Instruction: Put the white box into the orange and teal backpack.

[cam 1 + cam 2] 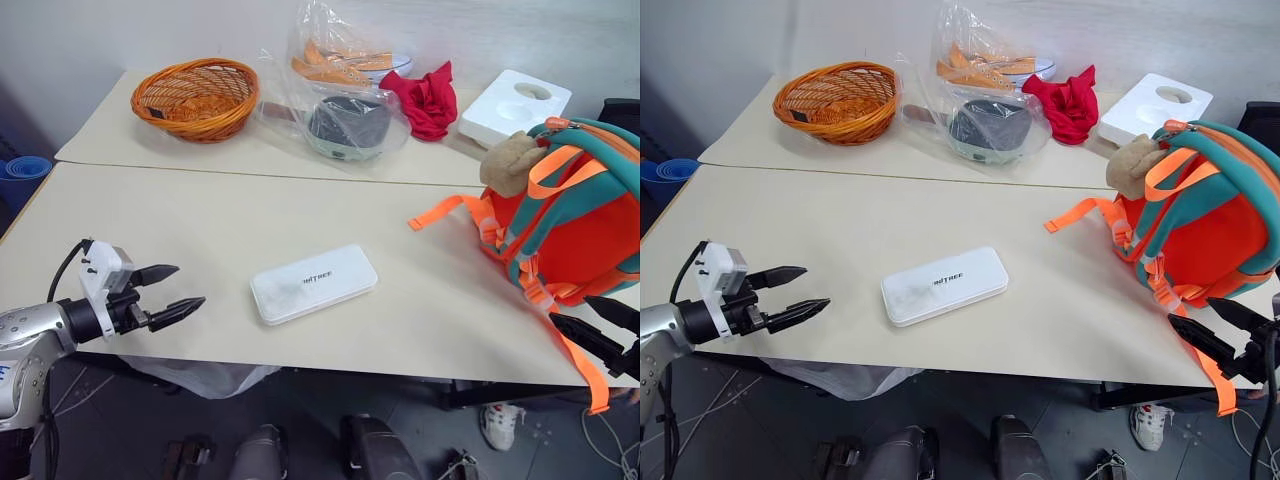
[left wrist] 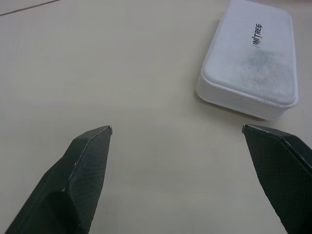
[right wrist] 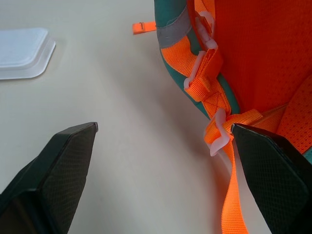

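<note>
Lying flat near the middle of the front table (image 1: 200,215), the white box (image 1: 313,283) has its dark lettering face up and sits at a slight angle to the table's edge. The left gripper (image 1: 172,291) hovers over the near left part of the table, well apart from the box, fingers spread wide and holding nothing. The orange and teal backpack (image 1: 570,215) stands on the table's right side (a tan plush toy (image 1: 510,162) rests against its top), with an orange strap (image 1: 452,207) trailing toward the box. The right gripper (image 1: 1212,332) is just beside the backpack's lower edge, released as well, with one finger (image 3: 275,173) close to a strap buckle (image 3: 218,139).
</note>
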